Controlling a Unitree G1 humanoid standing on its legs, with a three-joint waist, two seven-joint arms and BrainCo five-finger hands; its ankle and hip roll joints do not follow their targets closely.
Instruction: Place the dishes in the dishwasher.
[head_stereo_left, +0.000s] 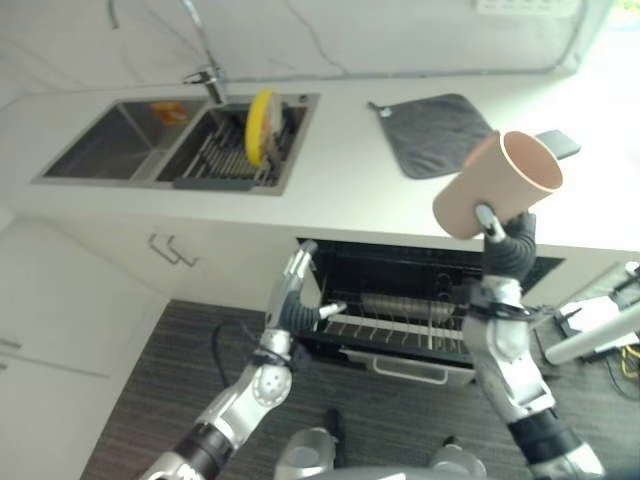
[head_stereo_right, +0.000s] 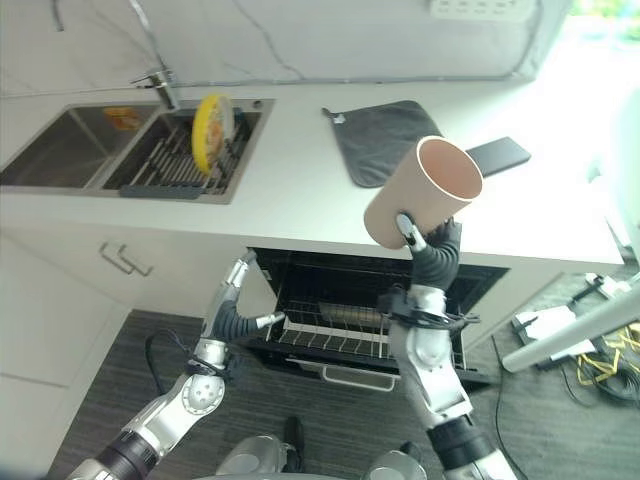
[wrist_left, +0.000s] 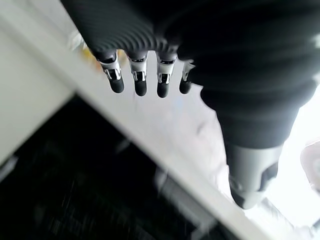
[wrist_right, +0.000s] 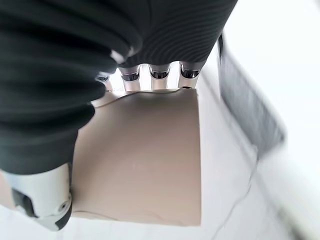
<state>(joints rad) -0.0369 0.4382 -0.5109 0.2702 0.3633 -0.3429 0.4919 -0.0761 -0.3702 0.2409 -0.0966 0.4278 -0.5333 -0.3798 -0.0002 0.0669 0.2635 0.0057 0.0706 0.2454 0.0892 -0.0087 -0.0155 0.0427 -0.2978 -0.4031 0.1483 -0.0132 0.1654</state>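
The right hand (head_stereo_right: 428, 243) holds a beige cup (head_stereo_right: 423, 194) in the air above the edge of the white counter (head_stereo_right: 300, 190), with its fingers and thumb curled around the lower part of the cup. The cup is tilted and its open mouth points up and away from the robot. In the right wrist view the fingers (wrist_right: 159, 76) go over the far edge of the cup (wrist_right: 145, 155) and the thumb presses on its side. Below, the dishwasher (head_stereo_left: 420, 290) is open and its lower rack (head_stereo_left: 400, 325) is pulled out. The left hand (head_stereo_left: 298, 290) is at the left edge of this opening – its fingers are straight and hold nothing. A yellow plate (head_stereo_left: 260, 125) stands upright in the rack of the sink (head_stereo_left: 180, 140). A grey mat (head_stereo_right: 385, 140) lies on the counter behind the cup.
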